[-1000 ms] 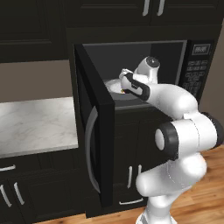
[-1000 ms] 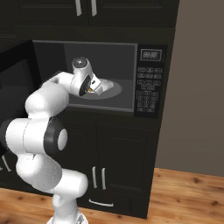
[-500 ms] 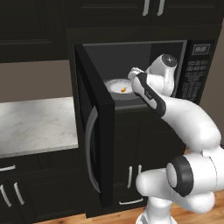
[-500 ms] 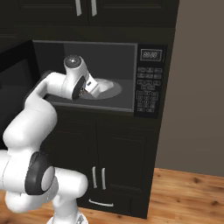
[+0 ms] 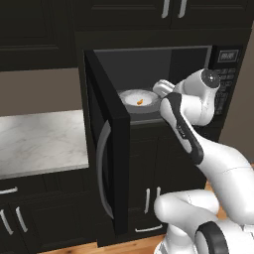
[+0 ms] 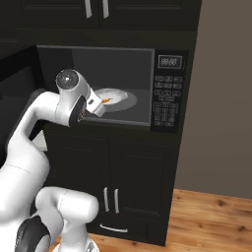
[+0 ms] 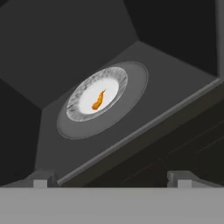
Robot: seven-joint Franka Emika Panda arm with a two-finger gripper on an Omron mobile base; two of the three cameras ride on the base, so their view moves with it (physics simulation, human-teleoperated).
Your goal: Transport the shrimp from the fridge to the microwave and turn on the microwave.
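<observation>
Shrimp [image 7: 98, 100] lies ahead of the gripper's [image 7: 109, 177] released, empty jaws; probably light, soft, slippery, best pinched mid-body.

A white round plate [image 7: 103, 101] is seen on the grey turntable of the microwave [image 6: 142, 115] cavity (its door swung open). The small orange shrimp [image 7: 98, 100] is laid near the plate's middle, touching nothing else.
</observation>
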